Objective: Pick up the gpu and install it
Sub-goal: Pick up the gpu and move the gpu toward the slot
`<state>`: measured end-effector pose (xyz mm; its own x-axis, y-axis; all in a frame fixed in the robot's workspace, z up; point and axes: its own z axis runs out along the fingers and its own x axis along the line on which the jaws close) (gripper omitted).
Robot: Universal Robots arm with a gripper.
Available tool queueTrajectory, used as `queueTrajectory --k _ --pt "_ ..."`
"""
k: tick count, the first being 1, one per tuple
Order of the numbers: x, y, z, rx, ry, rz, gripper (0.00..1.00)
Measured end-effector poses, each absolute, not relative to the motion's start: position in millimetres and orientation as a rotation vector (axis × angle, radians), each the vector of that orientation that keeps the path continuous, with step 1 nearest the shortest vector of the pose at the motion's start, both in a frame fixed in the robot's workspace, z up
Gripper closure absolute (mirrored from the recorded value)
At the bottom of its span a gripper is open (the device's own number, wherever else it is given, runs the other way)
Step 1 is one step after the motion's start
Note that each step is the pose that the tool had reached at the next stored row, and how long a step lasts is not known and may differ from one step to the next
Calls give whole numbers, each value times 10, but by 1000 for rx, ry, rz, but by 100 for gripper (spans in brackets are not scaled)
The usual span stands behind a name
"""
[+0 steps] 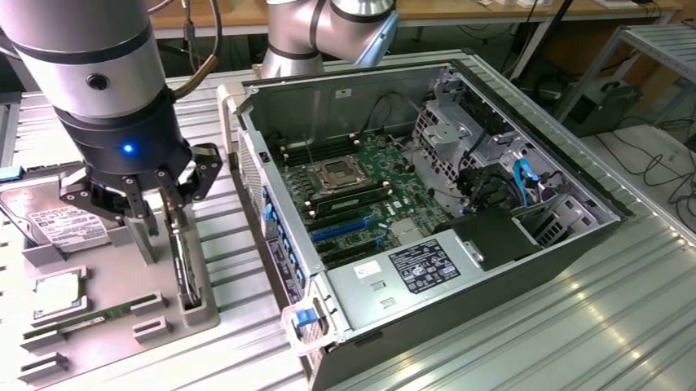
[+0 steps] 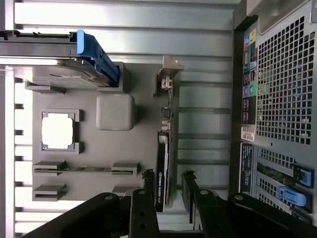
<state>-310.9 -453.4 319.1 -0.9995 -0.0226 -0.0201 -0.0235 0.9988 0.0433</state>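
**Hand poised astride the gpu; pick-up not yet made**

At the lower left of the exterior view, the hand (image 2: 168, 174) stood low over the grey parts tray (image 1: 109, 342). Its fingers (image 2: 188, 186) were parted on either side of the gpu (image 2: 162, 148), with a gap showing beside the card, so nothing was gripped. The gpu stood on edge in its slot along the tray's side nearest the computer case (image 1: 326, 106).

By my reading, the pick-up step was in hand and installing had not begun. The grasp would call for the fingers to close squarely on the card's flat faces, followed by a straight lift clear of the slot.

The tray also held a hard drive (image 1: 65, 224), a processor (image 1: 60, 295) and a memory stick (image 1: 93, 316). Further off, at centre frame, the open case lay on the ribbed bench (image 1: 609, 301). Inside it were the motherboard (image 1: 359, 187), its blue expansion slots (image 1: 342, 228) unfilled, and a labelled power supply (image 1: 419, 269).
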Motion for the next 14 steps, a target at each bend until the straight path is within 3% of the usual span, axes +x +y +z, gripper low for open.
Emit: queueTrajectory --k 14 --pt "-3111 -4567 3076 -36 3121 68 64"
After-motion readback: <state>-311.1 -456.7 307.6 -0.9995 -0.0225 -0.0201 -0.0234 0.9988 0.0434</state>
